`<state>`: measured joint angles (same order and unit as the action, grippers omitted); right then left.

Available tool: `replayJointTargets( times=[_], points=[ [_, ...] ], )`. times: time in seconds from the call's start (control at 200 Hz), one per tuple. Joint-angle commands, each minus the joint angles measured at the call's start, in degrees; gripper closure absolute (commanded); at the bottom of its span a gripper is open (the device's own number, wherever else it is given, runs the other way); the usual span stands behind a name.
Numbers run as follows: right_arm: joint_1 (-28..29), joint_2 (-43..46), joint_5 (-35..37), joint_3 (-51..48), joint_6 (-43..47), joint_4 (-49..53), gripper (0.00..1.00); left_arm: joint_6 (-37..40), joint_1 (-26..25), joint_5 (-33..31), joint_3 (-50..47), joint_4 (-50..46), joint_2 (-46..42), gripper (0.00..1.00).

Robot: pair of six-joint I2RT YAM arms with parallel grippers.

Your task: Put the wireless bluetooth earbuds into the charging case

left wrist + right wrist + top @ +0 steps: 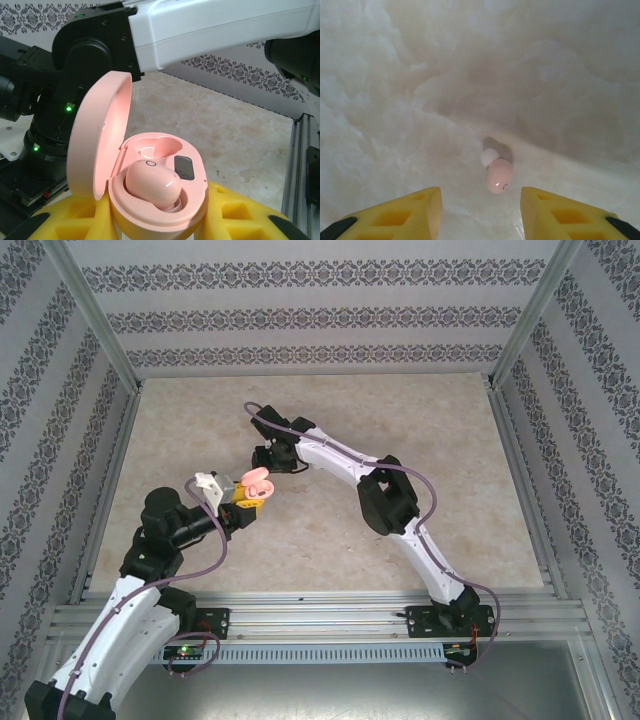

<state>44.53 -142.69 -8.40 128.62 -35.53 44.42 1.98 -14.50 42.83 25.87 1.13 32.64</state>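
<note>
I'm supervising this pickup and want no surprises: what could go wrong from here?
The small pink earbud with a white tip lies loose on the smooth marble table; the right gripper's wide yellow fingers could nudge it away.
The open pink clamshell charging case in the left gripper has one empty well; a skewed earbud may not seat.

Open pink case (196, 197) gripped in left hand (156, 222), lid (97, 145) up left, one earbud (152, 186) seated inside; white arm (215, 27) behind.

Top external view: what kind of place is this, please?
Probably a small enclosed robot test cell, not a home: an aluminium frame around a marble-look table, with patterned wall panels on three sides.
</note>
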Motion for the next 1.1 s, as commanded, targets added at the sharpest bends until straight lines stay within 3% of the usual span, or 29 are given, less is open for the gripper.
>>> replayJointTargets(
  times=[0.0,0.58,0.914,1.094],
  points=[
    [0.84,-2.46,1.51,4.71,1.16,4.54,0.54,1.80,0.78,0.73,0.50,-1.71,-1.26,0.89],
    [2.09,-7.09,3.56,9.48,2.02,8.33,0.55,1.28,0.78,1.02,-0.09,-1.55,-2.92,0.89],
    [3.35,-5.38,5.73,6.94,5.72,7.89,0.76,1.47,0.76,0.94,-1.33,-1.84,-4.66,0.90],
    [3.89,-2.06,8.40,5.02,9.04,9.67,0.79,1.28,0.79,1.23,-0.74,-2.37,-5.38,0.90]
  ],
)
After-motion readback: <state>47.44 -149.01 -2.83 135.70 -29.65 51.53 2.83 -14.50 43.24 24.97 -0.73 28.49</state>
